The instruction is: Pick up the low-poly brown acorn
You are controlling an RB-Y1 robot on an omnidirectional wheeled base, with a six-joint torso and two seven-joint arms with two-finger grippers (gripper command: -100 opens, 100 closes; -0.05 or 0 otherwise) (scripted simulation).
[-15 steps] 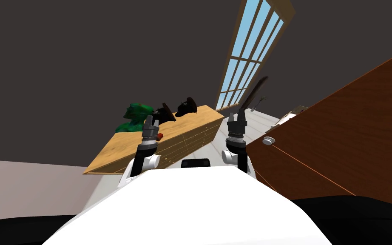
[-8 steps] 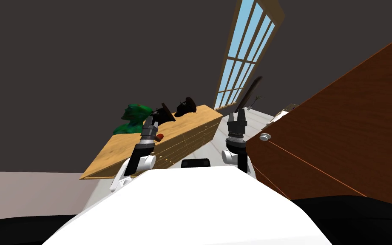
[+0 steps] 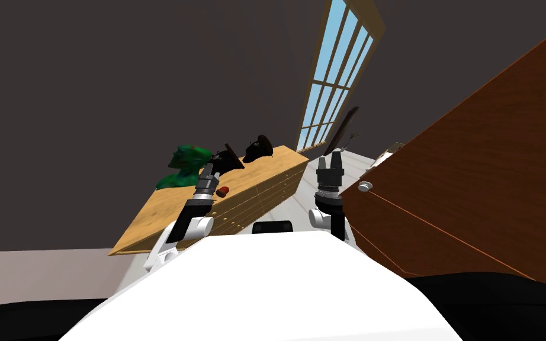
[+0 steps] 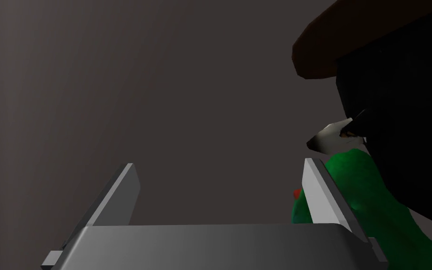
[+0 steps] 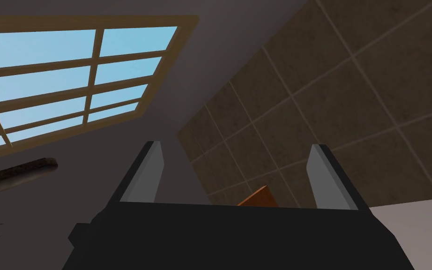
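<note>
Container: light wooden dresser (image 3: 147, 222) against the dark grey wall (image 3: 88, 89). Rows of drawers (image 3: 254, 198) on its front, all pushed in flush, so their contents are hidden.

On the dresser top, from the window end toward me:
- a dark object with a brown rim (image 3: 259, 148)
- a second dark object (image 3: 228, 158) (both too dim to identify)
- a green figure (image 3: 184, 167) at the back edge
- the acorn (image 3: 223, 191), small and reddish brown, lying on the bare wood close to the front edge

Left gripper (image 3: 209, 170): over the dresser top, fingers spread wide with nothing between them. The left wrist view has plain dark wall in the gap and the green figure just outside one finger.

Acorn vs. left gripper: it sits beside the gripper's dark box, on the side toward the right arm, and nearer me than the fingertips. It is not between the fingers. Cannot tell whether it touches the box.

Right gripper (image 3: 332, 158): raised beside the dark brown cabinet (image 3: 473, 177), near its white knob (image 3: 365, 186). Fingers spread apart, holding nothing
</note>
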